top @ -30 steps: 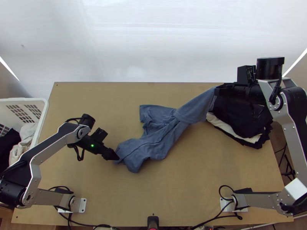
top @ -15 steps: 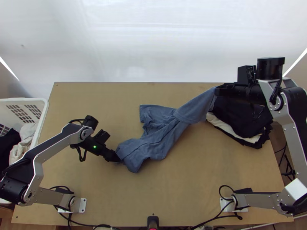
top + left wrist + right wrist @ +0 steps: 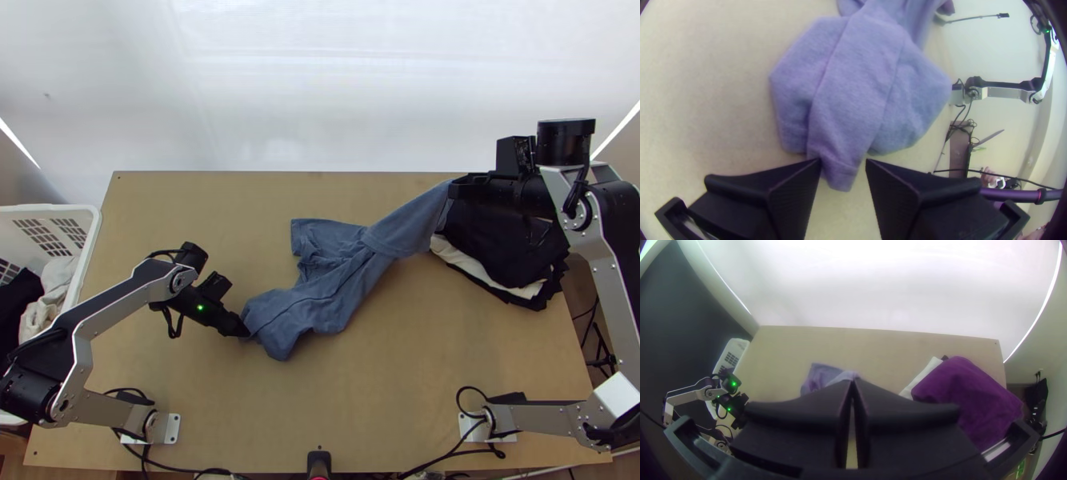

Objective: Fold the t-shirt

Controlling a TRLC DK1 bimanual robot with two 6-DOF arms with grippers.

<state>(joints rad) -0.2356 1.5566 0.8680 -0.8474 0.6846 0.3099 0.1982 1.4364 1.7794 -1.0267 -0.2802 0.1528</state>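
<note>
Seeing a basket [image 3: 92, 240] holding laundry [image 3: 56, 282] left of the desk [image 3: 192, 216], a t-shirt [image 3: 320, 292] across its middle, a clothes pile [image 3: 512, 244] far right, a backdrop [image 3: 280, 88] behind.

1. A gripper could pass over the bare table [image 3: 392, 380] between the arm bases, on the near side of the shirt [image 3: 320, 292].
2. Another way lies along the far edge, left of the shirt's raised end.
3. That end slants up to the right gripper [image 3: 454, 190], barring the way between middle and pile [image 3: 508, 248].
4. The right arm [image 3: 612, 272] closes the right side.
5. The left arm [image 3: 72, 332] and basket [image 3: 95, 224] crowd the left side.
</note>
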